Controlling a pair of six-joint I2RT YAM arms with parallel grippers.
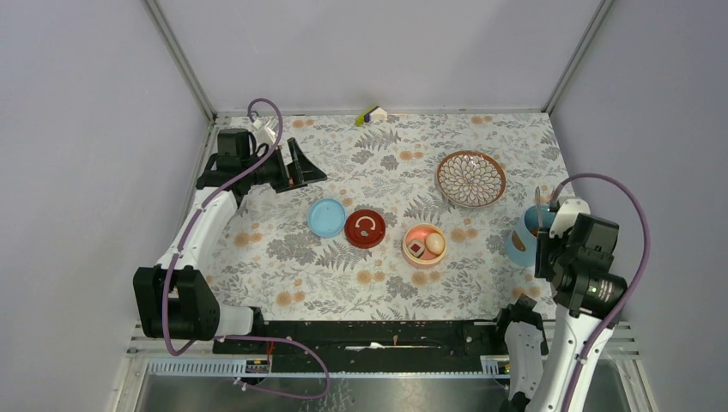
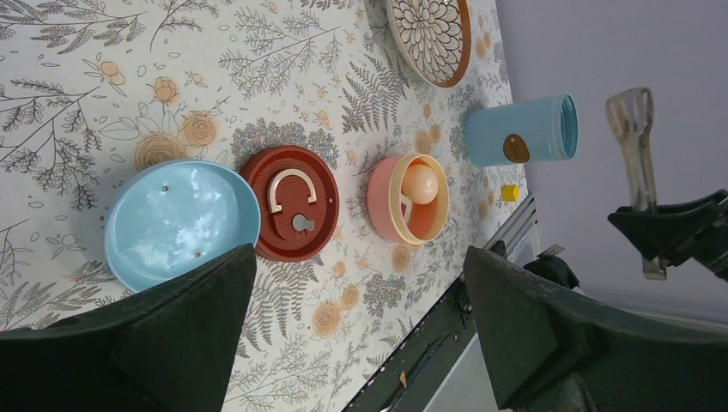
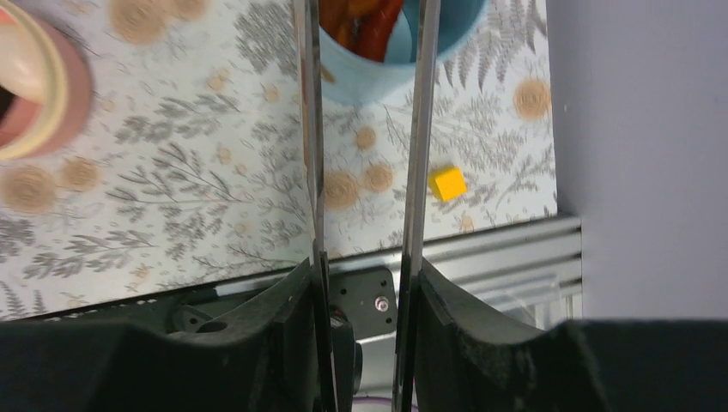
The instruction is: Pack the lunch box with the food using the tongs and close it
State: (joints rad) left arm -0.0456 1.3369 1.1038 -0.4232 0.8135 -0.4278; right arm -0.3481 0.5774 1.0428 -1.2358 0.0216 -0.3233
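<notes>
The salmon-pink bowl (image 1: 424, 245) of the lunch box stands mid-table and holds food: a white egg (image 1: 435, 243) and a dark red chunk (image 1: 416, 249). The light-blue shell (image 1: 521, 236) stands upright at the right, and the light-blue disc (image 1: 327, 217) lies left of centre. My right gripper (image 3: 365, 275) is shut on the tongs (image 3: 422, 129). Their two arms reach over the shell (image 3: 386, 69), with the tips out of frame. A small orange-yellow piece (image 3: 447, 183) lies on the cloth near the shell. My left gripper (image 2: 356, 257) hangs open at the far left, holding nothing.
A red-brown lid (image 1: 366, 228) with a pale handle lies between the disc and the bowl. The patterned brown-rimmed dish (image 1: 470, 178) sits at the back right. A small yellow-and-white object (image 1: 371, 114) lies by the back wall. The table's front rail (image 3: 481, 249) runs close to the orange-yellow piece.
</notes>
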